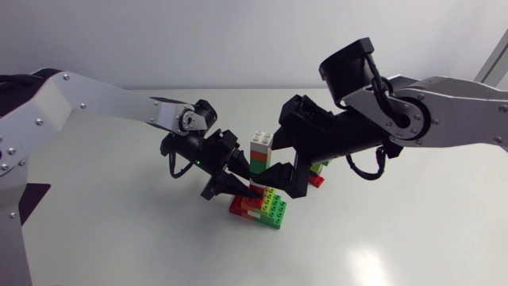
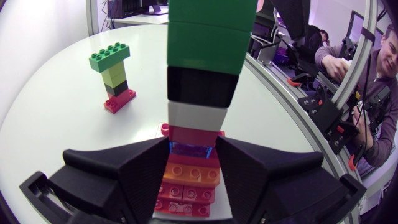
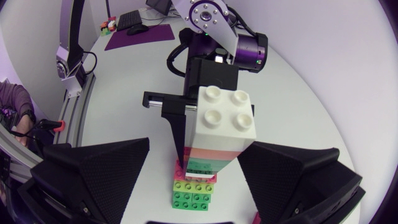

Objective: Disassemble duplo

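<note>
A tall Duplo tower [image 1: 259, 156] stands mid-table, with a white brick on top, green, black and red bricks below, and a base of red, yellow-green and green bricks [image 1: 262, 208]. My left gripper [image 1: 236, 184] is shut on the tower low down. In the left wrist view its fingers [image 2: 140, 171] press a brick just above the orange one [image 2: 191, 173] from both sides. My right gripper [image 1: 274, 179] is open beside the tower. In the right wrist view the white-topped tower [image 3: 222, 127] rises between the wide-apart fingers [image 3: 99, 168] without touching them.
A second, small stack [image 2: 114, 78] with a green top, a yellow-green and a black brick and a red base stands apart on the white table [image 2: 56, 124]. In the head view this small stack [image 1: 318, 173] sits just behind my right arm.
</note>
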`<state>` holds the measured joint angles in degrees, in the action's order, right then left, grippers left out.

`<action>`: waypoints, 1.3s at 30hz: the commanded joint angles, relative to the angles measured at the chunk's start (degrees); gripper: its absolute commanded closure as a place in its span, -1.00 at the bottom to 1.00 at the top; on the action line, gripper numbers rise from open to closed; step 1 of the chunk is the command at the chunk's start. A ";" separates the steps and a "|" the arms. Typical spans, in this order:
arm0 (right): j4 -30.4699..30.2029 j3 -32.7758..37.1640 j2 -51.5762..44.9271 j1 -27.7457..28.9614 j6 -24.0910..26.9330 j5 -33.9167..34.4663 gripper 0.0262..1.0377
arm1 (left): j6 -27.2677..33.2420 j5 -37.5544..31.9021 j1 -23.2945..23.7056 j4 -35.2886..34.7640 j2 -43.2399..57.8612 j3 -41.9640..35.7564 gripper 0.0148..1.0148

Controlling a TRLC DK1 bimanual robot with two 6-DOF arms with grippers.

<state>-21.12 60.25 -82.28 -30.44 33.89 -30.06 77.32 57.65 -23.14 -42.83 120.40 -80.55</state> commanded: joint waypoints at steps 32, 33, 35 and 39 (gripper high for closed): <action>-0.76 1.45 2.12 4.60 -4.36 -1.22 0.57 | 0.73 -0.43 -1.91 -1.91 5.02 -3.03 0.00; -0.67 1.36 2.48 4.86 -4.62 -1.22 0.57 | 0.73 -0.43 -1.91 -1.91 4.93 -3.03 0.00; -0.50 1.19 3.00 5.21 -5.24 -1.40 0.57 | 0.73 -0.52 -2.00 -1.91 5.02 -3.03 0.00; 1.26 0.48 5.20 6.97 -6.73 -1.58 0.57 | 0.55 -0.61 -2.26 -1.64 5.11 -2.85 0.00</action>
<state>-20.78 60.34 -78.54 -24.38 29.06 -31.38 77.34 58.48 -25.15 -44.14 122.74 -83.59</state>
